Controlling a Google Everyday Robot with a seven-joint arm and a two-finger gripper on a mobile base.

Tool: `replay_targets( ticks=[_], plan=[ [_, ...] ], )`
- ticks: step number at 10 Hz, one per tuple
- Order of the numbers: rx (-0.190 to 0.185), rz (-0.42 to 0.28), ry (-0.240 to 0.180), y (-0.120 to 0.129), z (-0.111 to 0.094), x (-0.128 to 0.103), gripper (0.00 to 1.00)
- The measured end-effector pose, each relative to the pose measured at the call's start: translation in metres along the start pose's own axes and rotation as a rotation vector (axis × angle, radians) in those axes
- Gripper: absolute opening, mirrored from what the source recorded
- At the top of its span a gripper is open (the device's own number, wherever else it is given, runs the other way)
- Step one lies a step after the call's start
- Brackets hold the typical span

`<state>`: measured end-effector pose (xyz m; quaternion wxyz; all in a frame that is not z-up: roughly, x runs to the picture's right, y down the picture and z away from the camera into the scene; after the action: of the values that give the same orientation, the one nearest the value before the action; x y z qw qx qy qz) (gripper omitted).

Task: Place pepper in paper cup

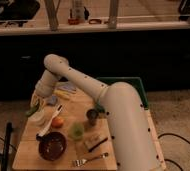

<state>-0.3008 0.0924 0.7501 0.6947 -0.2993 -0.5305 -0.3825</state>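
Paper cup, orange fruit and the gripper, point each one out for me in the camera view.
paper cup [38, 119], camera view, on its white front wall.
orange fruit [57, 121], camera view, on its round middle.
gripper [37, 102], camera view, at the arm's tip, just above the paper cup.
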Motion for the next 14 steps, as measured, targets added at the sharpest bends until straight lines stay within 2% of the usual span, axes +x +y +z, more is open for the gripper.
replay_targets(
  ticks=[6,11,12,14],
  plan=[
    [-0.030,0.026,0.033,0.002,0.007,0.007,0.00],
    [-0.036,0.033,0.039,-0.001,0.013,0.010,0.00],
    [-0.038,0.033,0.039,-0.002,0.014,0.011,0.02],
    [-0.047,0.034,0.040,-0.002,0.017,0.009,0.20]
  ],
)
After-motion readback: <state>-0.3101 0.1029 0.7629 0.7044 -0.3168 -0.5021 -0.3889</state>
